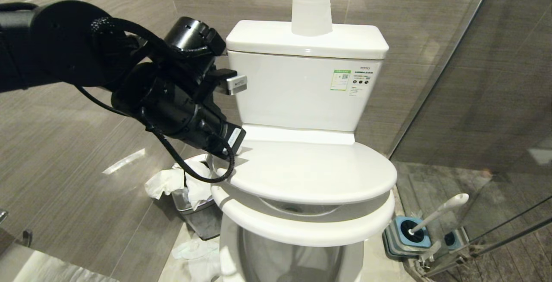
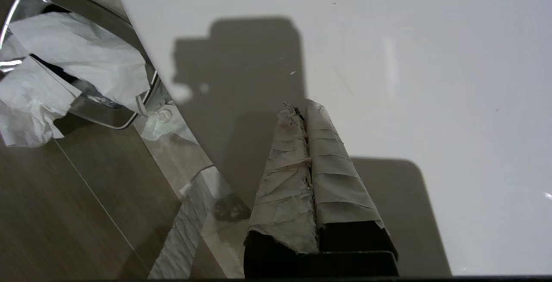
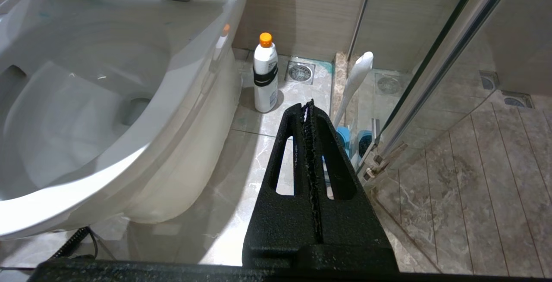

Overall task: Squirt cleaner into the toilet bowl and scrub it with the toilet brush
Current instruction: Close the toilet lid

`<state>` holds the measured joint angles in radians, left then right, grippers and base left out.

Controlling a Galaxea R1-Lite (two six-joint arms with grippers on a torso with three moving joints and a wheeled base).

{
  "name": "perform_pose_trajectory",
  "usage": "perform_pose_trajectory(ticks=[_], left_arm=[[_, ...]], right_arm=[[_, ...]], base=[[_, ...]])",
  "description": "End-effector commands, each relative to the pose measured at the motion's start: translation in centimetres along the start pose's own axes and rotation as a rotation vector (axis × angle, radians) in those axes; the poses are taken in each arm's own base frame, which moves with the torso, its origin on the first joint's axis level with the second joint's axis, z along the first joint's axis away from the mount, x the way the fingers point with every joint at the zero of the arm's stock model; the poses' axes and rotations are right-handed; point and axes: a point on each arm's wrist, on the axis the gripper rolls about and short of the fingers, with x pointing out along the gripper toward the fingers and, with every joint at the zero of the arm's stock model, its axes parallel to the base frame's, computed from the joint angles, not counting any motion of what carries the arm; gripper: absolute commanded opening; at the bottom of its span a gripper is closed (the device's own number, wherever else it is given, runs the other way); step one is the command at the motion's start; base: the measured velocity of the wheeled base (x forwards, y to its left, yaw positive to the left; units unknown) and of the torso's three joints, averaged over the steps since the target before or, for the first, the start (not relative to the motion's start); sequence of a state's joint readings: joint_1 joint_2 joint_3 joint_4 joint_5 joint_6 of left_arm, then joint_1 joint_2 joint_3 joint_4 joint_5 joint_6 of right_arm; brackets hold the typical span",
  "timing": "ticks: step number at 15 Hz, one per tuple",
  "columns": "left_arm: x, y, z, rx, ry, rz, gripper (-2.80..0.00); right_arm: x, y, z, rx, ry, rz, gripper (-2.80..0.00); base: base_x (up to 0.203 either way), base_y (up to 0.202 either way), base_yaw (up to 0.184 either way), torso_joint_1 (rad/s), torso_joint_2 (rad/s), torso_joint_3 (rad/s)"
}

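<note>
White tape wraps the two fingers of the left gripper (image 2: 307, 114), which are pressed flat together with nothing between them. In the left wrist view the tips hover over the glossy white lid (image 2: 431, 79) of the toilet, casting a dark shadow on it; whether they touch the surface cannot be told. In the head view the left arm (image 1: 172, 96) reaches in from nine o'clock and ends at the lid's (image 1: 310, 170) left rear edge, its fingers hidden behind the wrist. The lid and the seat (image 1: 302, 226) beneath it are partly lowered, tilted over the toilet bowl (image 1: 228, 247).

A steel waste bin (image 1: 198, 213) stuffed with crumpled tissue stands on the floor at about seven o'clock from the left wrist, beside the bowl.

The right gripper (image 3: 309, 105), bare black, is likewise clenched shut and empty, low beside the toilet bowl (image 3: 129, 144), which lies at nine o'clock in its view. The toilet brush (image 3: 355, 79) stands just beyond its tips, toward one o'clock, its white handle leaning from the blue holder (image 3: 345, 137). In the head view the brush (image 1: 440, 213) sits in that holder (image 1: 405, 239) at four o'clock from the bowl, well apart from the left gripper. A white bottle with an orange cap (image 3: 265, 75) stands on the floor near the bowl's base, at eleven o'clock from the right gripper's tips. Faint turquoise smears of cleaner (image 3: 43, 14) mark the bowl's upper inner wall.
</note>
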<state>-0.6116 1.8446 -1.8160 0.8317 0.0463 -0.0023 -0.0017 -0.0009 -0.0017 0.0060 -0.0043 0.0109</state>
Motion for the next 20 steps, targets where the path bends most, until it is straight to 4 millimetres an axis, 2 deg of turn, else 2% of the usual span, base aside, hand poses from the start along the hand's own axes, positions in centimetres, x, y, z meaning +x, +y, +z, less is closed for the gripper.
perform_pose_trajectory(ticks=[1,6,9,12,20], left_arm=[[1.7,-0.4,-0.4,-0.019,0.057,-0.003,-2.8],[4.3,-0.9,-1.5,-0.168,0.143,0.049,-2.8],[5.6,-0.9,-1.7,-0.174,0.143,0.093,-2.8],[7.8,-0.8,-1.9,-0.176,0.107,0.134,-2.8],[12.2,-1.3,-4.0,-0.148,0.186,0.2,-2.8]], right_arm=[[0.0,0.0,0.0,0.0,0.002,0.0,-2.8],[0.0,0.0,0.0,0.0,0.001,0.0,-2.8],[0.0,0.0,0.0,0.0,0.002,0.0,-2.8],[0.0,0.0,0.0,0.0,0.001,0.0,-2.8],[0.0,0.0,0.0,0.001,0.001,0.0,-2.8]], base=[[0.0,0.0,0.0,0.0,0.0,0.0],[0.0,0.0,0.0,0.0,0.0,0.0],[0.0,0.0,0.0,0.0,0.0,0.0],[0.0,0.0,0.0,0.0,0.0,0.0],[0.0,0.0,0.0,0.0,0.0,0.0]])
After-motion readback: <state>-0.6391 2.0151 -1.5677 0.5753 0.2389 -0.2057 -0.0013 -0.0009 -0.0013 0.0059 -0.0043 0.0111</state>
